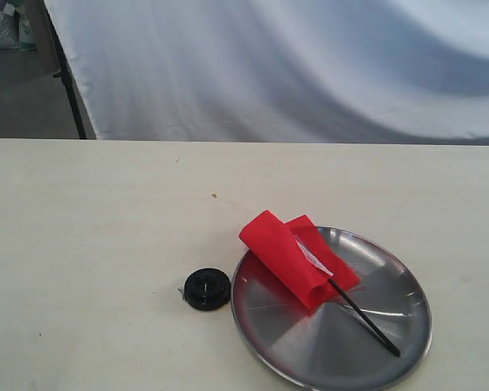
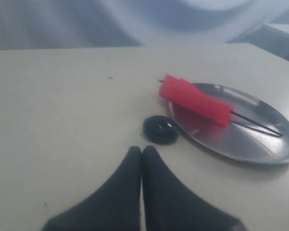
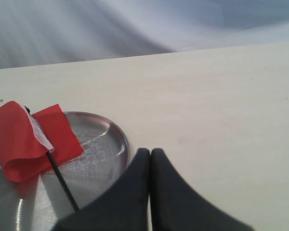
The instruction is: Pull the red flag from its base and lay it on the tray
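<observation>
The red flag (image 1: pixel 292 259) lies folded across the steel tray (image 1: pixel 391 350), its thin black stick pointing toward the tray's near right rim. The black round base (image 1: pixel 207 288) sits on the table just left of the tray, with nothing in it. Neither gripper shows in the exterior view. In the left wrist view my left gripper (image 2: pixel 142 150) is shut and empty, hovering short of the base (image 2: pixel 160 129), with the flag (image 2: pixel 195 99) and tray (image 2: pixel 274 144) beyond. In the right wrist view my right gripper (image 3: pixel 150 153) is shut and empty beside the tray's rim (image 3: pixel 123 144), apart from the flag (image 3: pixel 24 139).
The pale wooden table (image 1: pixel 98 236) spreads wide to the left and behind the tray. A white cloth backdrop (image 1: pixel 293 65) hangs past the table's far edge, with a dark stand leg (image 1: pixel 69 90) at the far left.
</observation>
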Robot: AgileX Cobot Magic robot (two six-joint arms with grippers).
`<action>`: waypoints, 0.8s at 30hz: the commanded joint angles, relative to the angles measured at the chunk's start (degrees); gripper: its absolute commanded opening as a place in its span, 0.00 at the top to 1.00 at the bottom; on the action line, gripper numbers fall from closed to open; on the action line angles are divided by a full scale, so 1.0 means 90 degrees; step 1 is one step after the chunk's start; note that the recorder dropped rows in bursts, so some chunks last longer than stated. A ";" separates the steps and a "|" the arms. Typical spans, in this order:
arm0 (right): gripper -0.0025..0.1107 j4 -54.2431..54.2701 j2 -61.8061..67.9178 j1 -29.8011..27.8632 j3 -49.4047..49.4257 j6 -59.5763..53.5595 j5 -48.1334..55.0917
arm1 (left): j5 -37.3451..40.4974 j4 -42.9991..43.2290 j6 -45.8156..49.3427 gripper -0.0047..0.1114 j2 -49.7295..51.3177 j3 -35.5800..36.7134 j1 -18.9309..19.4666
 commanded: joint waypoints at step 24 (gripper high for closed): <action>0.98 -0.0029 -0.0040 -0.0013 -0.0006 -0.0011 -0.0033 | -0.0042 0.0030 -0.0009 0.96 -0.0105 0.0019 0.3149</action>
